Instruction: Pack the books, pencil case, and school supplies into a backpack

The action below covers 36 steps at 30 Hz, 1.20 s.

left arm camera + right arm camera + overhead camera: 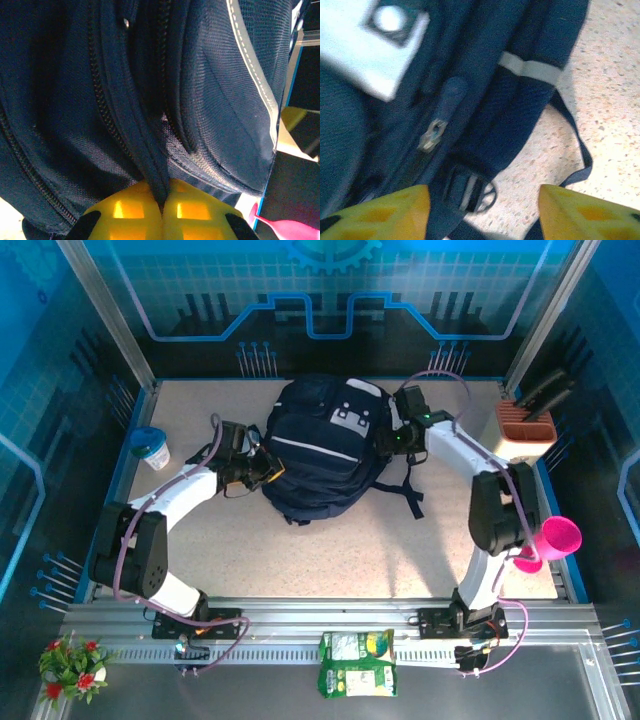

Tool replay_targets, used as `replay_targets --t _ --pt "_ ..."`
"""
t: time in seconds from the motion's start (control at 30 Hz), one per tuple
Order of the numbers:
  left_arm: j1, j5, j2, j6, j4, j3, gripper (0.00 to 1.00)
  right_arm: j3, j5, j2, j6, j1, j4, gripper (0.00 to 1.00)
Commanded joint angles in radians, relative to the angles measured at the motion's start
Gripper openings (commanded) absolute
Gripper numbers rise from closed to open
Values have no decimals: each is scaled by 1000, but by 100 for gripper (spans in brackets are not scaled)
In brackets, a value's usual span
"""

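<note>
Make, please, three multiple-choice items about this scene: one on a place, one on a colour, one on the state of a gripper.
1. Where on the table is the pink cup? A in the middle; B at the right edge; C at the far left corner.
2. What colour is the backpack? A red; B green; C navy blue.
3. How is the left gripper? A wide open; B shut on a fold of the backpack; C shut on a book.
Key: 1 B, it sits by the right rim; 2 C, its fabric is dark blue; 3 B, the yellow fingers pinch fabric between them.
</note>
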Motion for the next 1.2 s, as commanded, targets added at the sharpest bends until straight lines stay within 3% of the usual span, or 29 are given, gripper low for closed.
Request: replay_targets --t 0.0,0.2,0.63,1.17 --pt "4 32 8 9 1 23 0 -60 -217 -74 17 24 84 67" --pt "4 32 5 -45 55 3 0 -57 -361 -19 77 54 161 74" --pt "7 53 16 -142 183 -60 0 21 -555 162 143 57 199 79" --pt "16 34 26 -164 202 -42 0 -342 -657 -140 46 66 325 70"
